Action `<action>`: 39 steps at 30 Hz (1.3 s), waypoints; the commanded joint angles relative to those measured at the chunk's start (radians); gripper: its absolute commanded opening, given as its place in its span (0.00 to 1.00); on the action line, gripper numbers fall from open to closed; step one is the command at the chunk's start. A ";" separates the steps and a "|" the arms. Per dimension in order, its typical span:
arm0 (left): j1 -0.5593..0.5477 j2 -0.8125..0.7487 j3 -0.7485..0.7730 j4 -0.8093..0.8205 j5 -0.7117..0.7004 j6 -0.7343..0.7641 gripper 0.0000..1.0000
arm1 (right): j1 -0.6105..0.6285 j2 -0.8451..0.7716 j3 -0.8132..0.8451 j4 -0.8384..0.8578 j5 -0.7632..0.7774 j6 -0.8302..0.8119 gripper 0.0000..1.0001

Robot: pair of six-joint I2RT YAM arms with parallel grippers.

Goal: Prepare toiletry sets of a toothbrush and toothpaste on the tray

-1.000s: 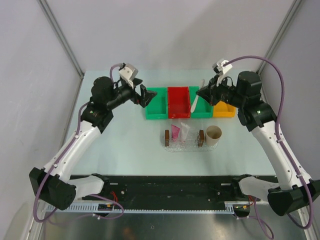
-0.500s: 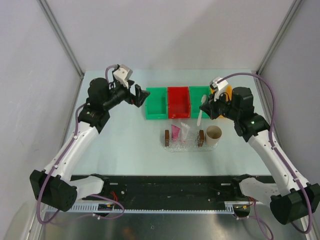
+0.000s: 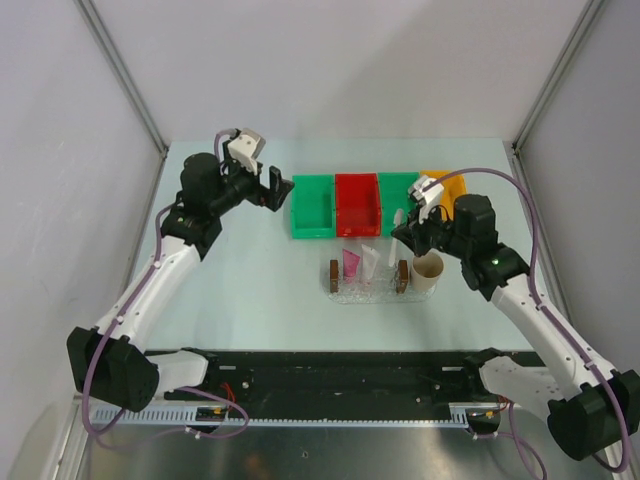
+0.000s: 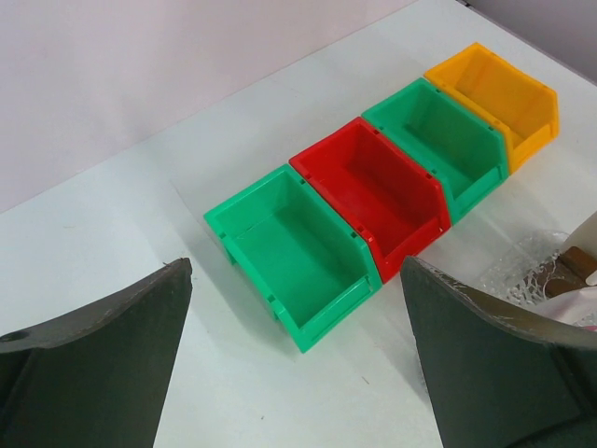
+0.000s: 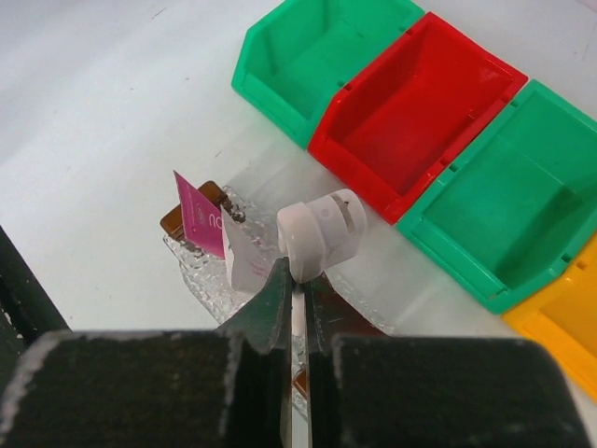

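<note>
My right gripper [image 5: 297, 280] is clamped on the slim white plastic toothbrush [image 5: 317, 235], which juts ahead of the jaws over the clear bumpy tray with brown end handles [image 5: 198, 278]. Just beyond my fingertips, the flat magenta-pink toothpaste tube [image 5: 198, 218] already stands in the tray. I judge the set half made, since the brush is not yet down. My left gripper [image 3: 277, 190] gapes wide and holds nothing.

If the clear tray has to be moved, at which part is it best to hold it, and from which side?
Probably the left brown handle of the tray, from above, jaws across its thin width. It is a solid upright block, while the clear rim looks low and bumpy. The right handle is crowded by the beige cup.
</note>
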 commanded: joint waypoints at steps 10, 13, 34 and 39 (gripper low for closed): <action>0.012 -0.006 -0.007 0.014 0.003 0.056 0.98 | 0.019 -0.007 -0.102 0.166 0.018 -0.001 0.00; 0.012 -0.009 -0.010 0.014 0.004 0.058 0.97 | 0.023 0.007 -0.114 0.188 0.022 0.014 0.00; 0.014 -0.007 -0.018 0.012 0.034 0.049 0.97 | 0.039 0.042 -0.201 0.263 0.064 0.017 0.00; 0.015 -0.003 -0.022 0.014 0.040 0.045 0.98 | 0.041 0.058 -0.212 0.311 0.067 0.019 0.00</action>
